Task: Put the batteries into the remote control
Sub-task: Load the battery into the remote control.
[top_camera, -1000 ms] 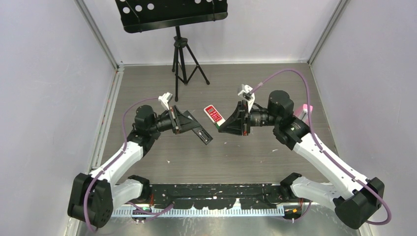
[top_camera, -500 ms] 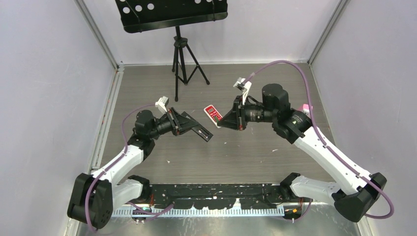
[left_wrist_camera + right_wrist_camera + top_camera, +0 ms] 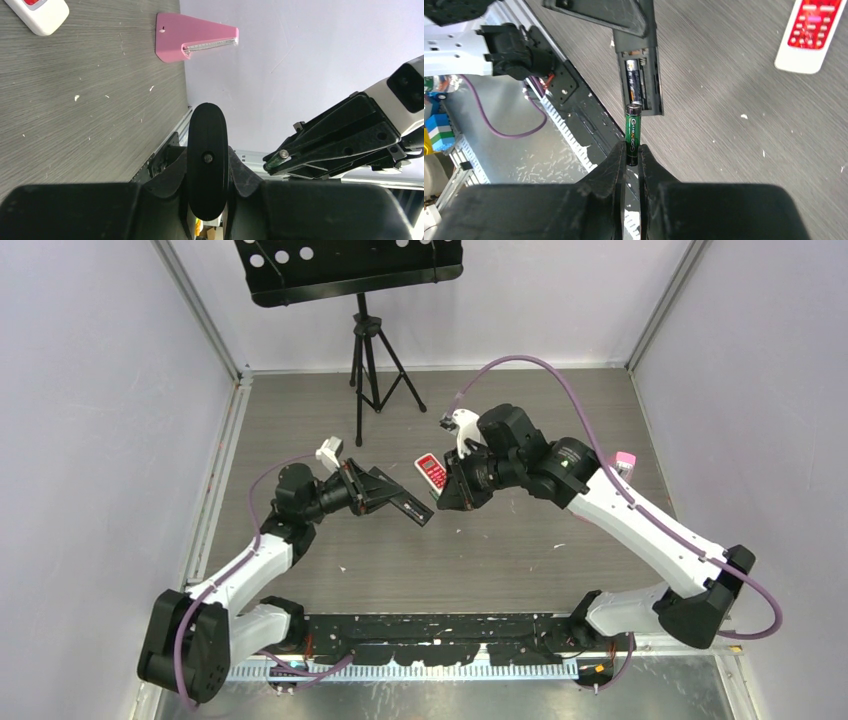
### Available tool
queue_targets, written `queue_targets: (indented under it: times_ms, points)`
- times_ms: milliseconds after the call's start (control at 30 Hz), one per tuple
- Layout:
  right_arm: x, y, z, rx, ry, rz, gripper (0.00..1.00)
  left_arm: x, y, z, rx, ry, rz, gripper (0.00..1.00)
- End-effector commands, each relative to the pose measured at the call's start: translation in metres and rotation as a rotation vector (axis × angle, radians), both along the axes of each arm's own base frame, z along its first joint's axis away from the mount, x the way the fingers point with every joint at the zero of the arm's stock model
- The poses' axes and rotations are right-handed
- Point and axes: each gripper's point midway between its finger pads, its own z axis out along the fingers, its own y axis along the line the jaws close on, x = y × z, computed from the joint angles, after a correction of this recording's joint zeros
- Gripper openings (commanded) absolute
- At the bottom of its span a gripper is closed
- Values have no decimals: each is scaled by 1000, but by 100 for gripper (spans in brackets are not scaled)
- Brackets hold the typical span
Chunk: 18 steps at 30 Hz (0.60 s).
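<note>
Left gripper [image 3: 395, 500] clamps the black remote [image 3: 642, 30], its open bay [image 3: 644, 102] (one dark battery [image 3: 634, 77] already in) turned toward the right gripper [image 3: 633, 156], which pinches the green battery [image 3: 633, 131] by its tail so the nose can meet the empty slot [image 3: 650, 82].

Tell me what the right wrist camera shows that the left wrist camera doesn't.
Only the right wrist view shows the open battery bay of the black remote. One dark battery is seated in it. The green battery is pinched in the right gripper, with its tip near the remote's end. Only the left wrist view shows the pink wedge. Both views show the black remote, the white-and-red remote and the grey table.
</note>
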Motion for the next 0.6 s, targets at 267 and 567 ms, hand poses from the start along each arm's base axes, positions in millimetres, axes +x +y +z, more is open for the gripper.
queue_targets:
  times_ms: [267, 567]
  points:
    - [0, 8, -20, -193, -24, 33, 9, -4, -10, 12, -9, -85, -87, 0]
    - [4, 17, -32, -259, -41, 52, 9, -11, -12, 18, -19, -119, -124, 0]
